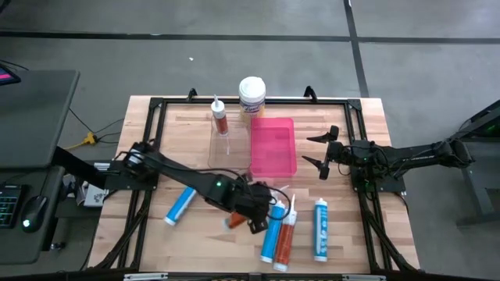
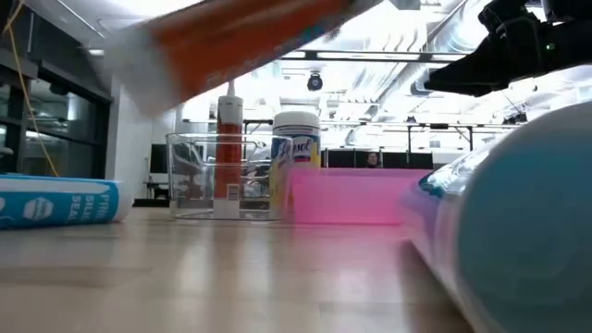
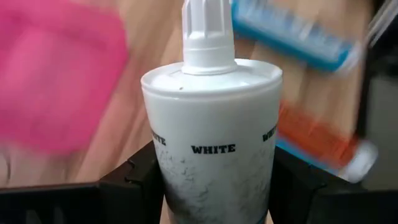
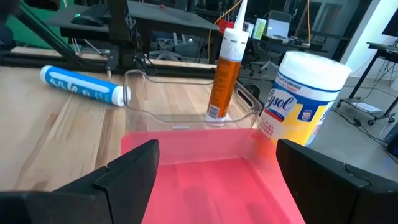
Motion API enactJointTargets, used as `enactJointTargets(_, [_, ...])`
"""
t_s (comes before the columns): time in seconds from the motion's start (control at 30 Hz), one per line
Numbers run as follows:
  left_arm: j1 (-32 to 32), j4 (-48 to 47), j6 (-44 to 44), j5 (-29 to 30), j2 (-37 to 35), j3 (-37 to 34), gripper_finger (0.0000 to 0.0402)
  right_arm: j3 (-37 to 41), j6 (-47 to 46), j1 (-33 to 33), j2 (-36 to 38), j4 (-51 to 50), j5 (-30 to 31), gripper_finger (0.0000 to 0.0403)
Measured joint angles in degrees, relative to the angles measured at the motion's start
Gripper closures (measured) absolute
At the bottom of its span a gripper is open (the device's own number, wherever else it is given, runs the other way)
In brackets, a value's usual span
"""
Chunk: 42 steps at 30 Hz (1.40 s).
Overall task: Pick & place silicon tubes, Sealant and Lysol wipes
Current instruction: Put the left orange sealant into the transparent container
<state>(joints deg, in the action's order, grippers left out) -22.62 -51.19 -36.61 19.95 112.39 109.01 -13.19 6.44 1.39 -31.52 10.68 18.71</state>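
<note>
The left gripper (image 1: 248, 219) is clamped on an orange cartridge (image 3: 214, 143) with a white nozzle, held above the surface (image 1: 195, 234). The right gripper (image 1: 322, 153), fingers spread and holding nothing, hovers just beside the pink tray (image 1: 273, 146). The Lysol wipes (image 1: 251, 97) stand beyond that tray, ahead of the right gripper.

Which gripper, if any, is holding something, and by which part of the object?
The left gripper is shut on an orange cartridge, its fingers clamping the body below the nozzle end. The right gripper is open and holds nothing.
</note>
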Motion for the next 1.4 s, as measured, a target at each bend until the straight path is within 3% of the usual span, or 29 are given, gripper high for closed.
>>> enactJointTargets(0.17, [-0.4, -2.6, -1.6, 8.3, -3.6, 0.0, 0.0209, 0.0, 0.0, 0.0, 0.1, -0.4, 0.0, 0.0082])
enactJointTargets(0.37, [-1.7, -10.2, -6.9, 23.1, -8.5, 0.0, 0.0209, 0.0, 0.0, 0.0, 0.1, -0.4, 0.0, 0.0082])
enactJointTargets(0.63, [-3.5, -26.1, -26.5, 44.5, -14.0, 0.1, 0.021, 0.0, 0.0, 0.0, 0.1, -0.5, 0.0, 0.0082])
enactJointTargets(0.83, [-4.0, -34.4, -37.2, 53.9, -16.1, 0.1, 0.021, 0.0, 0.0, 0.0, 0.0, -0.4, 0.0, 0.0082])
enactJointTargets(1.03, [-2.0, -38.5, -46.3, 58.7, -16.7, -2.7, 0.021, 0.0, 0.0, 0.0, 0.0, -0.5, 0.0, 0.0082])
enactJointTargets(1.4, [5.3, -38.7, -64.9, 59.3, -17.7, -19.5, 0.021, 0.0, 0.0, 0.0, 0.0, -0.4, 0.0, 0.0082])
